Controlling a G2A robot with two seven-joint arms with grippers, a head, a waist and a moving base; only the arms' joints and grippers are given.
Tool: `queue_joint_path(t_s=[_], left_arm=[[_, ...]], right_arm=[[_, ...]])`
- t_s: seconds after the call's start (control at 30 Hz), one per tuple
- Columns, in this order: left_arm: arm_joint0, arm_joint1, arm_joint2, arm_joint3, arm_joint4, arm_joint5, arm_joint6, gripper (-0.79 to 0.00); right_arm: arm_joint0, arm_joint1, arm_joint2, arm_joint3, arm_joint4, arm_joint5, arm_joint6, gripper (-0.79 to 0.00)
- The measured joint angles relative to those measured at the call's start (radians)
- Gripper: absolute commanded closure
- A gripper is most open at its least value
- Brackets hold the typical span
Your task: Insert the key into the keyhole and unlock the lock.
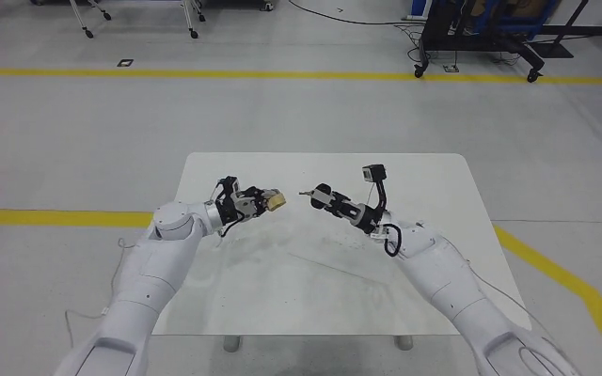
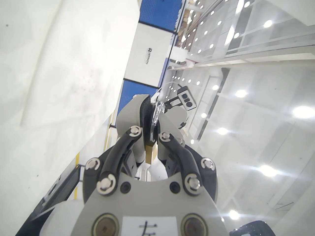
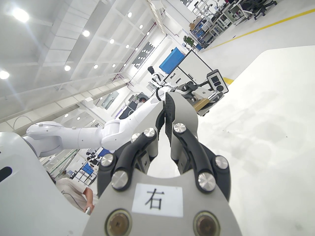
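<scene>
– Brass padlock [image 1: 274, 199] clamped in left gripper [image 1: 256, 201] over the white worktop [image 1: 423, 188]; right gripper [image 1: 320, 196] pinches, I think, a small metal key [image 1: 305, 195] just beside it.
– A tilted tip could skid off the keyhole.

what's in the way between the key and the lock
Nothing visible. The key in the right gripper and the lock in the left gripper face each other across open air above the table; the keyhole can't be made out.
</scene>
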Motion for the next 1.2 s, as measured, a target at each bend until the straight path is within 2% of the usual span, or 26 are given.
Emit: queue_joint_path(t_s=[0.13,0.3,0.5,0.6,0.7,1.2], left_arm=[[0.031,-0.018,0.007,-0.028,-0.073,-0.065,0.106,0.0],[0.021,-0.048,0.051,-0.008,-0.118,-0.12,0.188,0.0],[0.001,-0.074,0.089,0.012,-0.116,-0.226,0.246,0.0],[-0.005,-0.081,0.098,0.018,-0.113,-0.244,0.24,0.0],[-0.016,-0.082,0.101,0.02,-0.116,-0.214,0.202,0.0],[-0.016,-0.082,0.101,0.02,-0.117,-0.215,0.206,0.0]], right_arm=[[-0.023,-0.012,-0.001,-0.009,0.009,0.048,-0.097,0.0],[-0.046,-0.032,-0.012,-0.008,-0.023,0.088,-0.235,0.0],[-0.109,-0.048,-0.004,-0.055,-0.2,0.13,-0.488,0.0],[-0.145,-0.049,0.006,-0.097,-0.27,0.148,-0.564,0.0],[-0.149,-0.049,0.008,-0.102,-0.279,0.15,-0.568,0.0],[-0.148,-0.049,0.007,-0.101,-0.276,0.149,-0.567,0.0]])
